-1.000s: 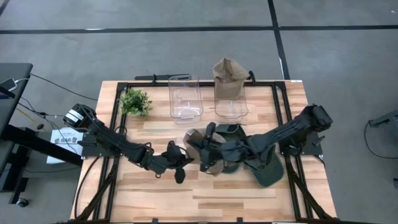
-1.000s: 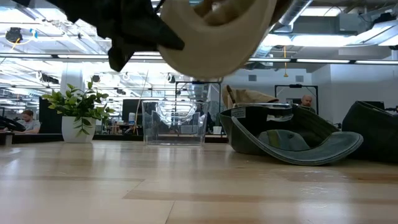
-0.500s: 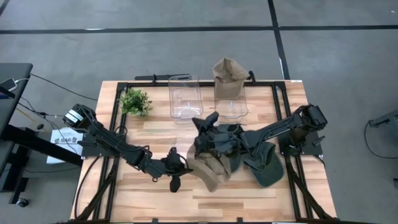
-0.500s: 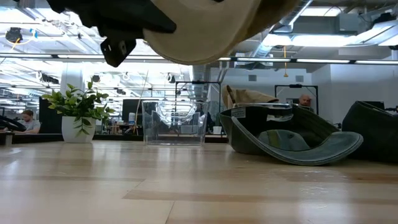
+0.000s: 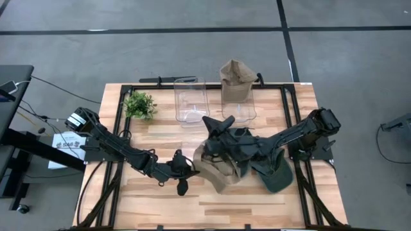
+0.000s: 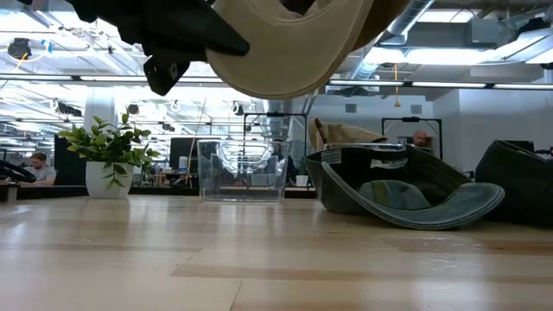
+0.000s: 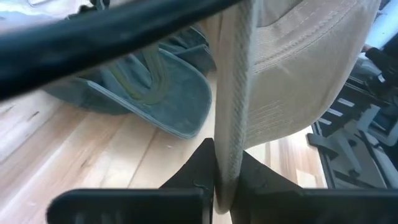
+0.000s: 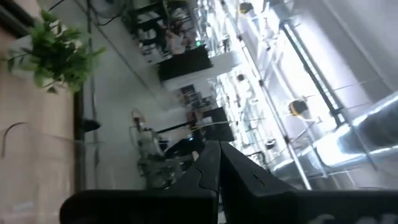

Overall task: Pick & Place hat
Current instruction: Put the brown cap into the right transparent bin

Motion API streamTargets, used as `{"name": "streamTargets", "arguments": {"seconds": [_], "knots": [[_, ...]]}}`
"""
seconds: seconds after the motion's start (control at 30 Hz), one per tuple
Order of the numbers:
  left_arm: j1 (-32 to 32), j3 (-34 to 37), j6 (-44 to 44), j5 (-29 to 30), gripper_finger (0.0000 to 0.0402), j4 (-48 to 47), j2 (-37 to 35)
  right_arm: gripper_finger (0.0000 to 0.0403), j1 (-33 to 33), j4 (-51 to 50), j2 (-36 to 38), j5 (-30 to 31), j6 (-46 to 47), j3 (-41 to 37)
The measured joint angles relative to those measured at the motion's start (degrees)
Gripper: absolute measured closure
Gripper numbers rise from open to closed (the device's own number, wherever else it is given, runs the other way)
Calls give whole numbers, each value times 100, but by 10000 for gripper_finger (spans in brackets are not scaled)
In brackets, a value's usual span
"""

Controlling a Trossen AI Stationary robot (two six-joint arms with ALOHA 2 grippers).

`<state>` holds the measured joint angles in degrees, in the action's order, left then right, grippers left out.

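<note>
A tan hat (image 5: 218, 172) is off the table, under my right arm in the high view and at the top of the low view (image 6: 294, 43). My left gripper (image 5: 187, 168) (image 7: 226, 186), beside the hat's left side, is shut on its brim. My right gripper (image 5: 223, 120) (image 8: 217, 154) is above the hat's far side. It is tipped up toward the room and shut on nothing. A dark green hat (image 5: 276, 174) (image 6: 397, 192) lies crown down on the table to the right. My left gripper pinches the tan hat's brim edge (image 7: 229, 143) between its two fingers, coming level from the table's left. The brim stands on edge between the fingertips (image 7: 198, 168). The hat is lifted clear of the table, its crown out beyond the fingers.
Two clear containers (image 5: 191, 100) (image 5: 238, 102) stand near the far edge; the right one carries another tan hat (image 5: 236, 72). A small potted plant (image 5: 139, 104) is far left. More dark cloth (image 5: 244, 142) lies under my right arm. Bare wood lies along the near edge.
My right gripper has moved toward the table's far edge and tipped upward, uncovering the tan hat. My left gripper, still shut on the brim, has shifted slightly toward the near edge with the hat, which has stayed lifted clear.
</note>
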<state>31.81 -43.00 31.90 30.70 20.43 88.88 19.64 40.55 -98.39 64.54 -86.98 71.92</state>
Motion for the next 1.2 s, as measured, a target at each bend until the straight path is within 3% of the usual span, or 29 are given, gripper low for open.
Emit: {"name": "streamTargets", "arguments": {"seconds": [0.23,0.6,0.93,1.1,1.2], "knots": [[-51,0,26,405,385,-7,0,403,337,1053,-2,-190,-381,0],[-114,0,4,1074,385,-134,0,403,1067,1235,-4,-625,85,324],[-109,0,-15,1923,385,-204,0,403,1591,-607,-4,-674,2280,658],[-109,0,-13,2042,385,-199,0,403,1408,-1695,-6,-1006,3540,658],[-105,0,-14,2044,385,-199,0,403,1263,-1855,-8,-1059,3762,658]]}}
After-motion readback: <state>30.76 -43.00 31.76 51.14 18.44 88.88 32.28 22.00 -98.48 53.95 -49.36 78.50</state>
